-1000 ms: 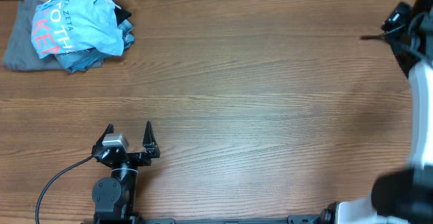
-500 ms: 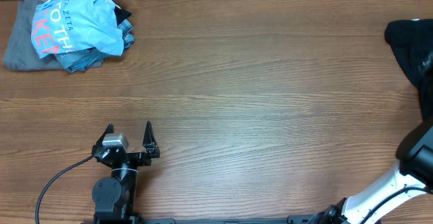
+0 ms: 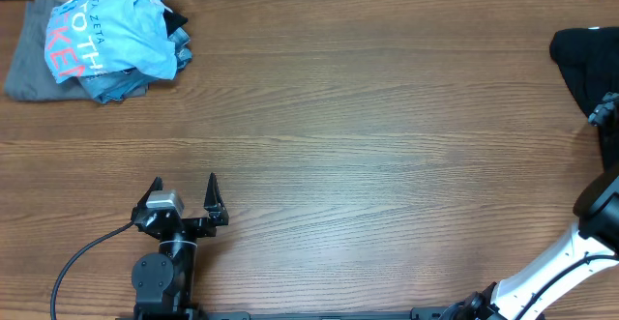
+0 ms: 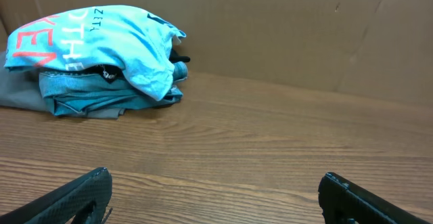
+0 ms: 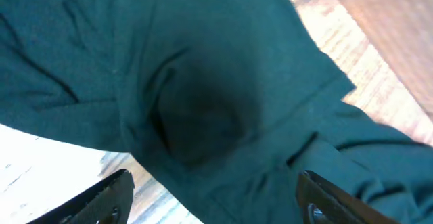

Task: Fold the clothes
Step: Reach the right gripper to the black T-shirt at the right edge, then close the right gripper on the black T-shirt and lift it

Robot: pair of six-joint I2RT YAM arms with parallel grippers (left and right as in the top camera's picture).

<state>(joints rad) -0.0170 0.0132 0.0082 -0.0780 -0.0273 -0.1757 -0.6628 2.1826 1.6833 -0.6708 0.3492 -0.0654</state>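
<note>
Black T-shirt lay at the upper right edge of the surface; the right jaws hung over it, wide apart; the left jaws, also apart, sat far off at lower left.

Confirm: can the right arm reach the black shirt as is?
Likely yes. The right gripper hangs directly over the shirt, jaws apart, with only fabric below it and nothing in the way. The shirt runs off the overhead view's right edge, so its full extent is unclear.
</note>
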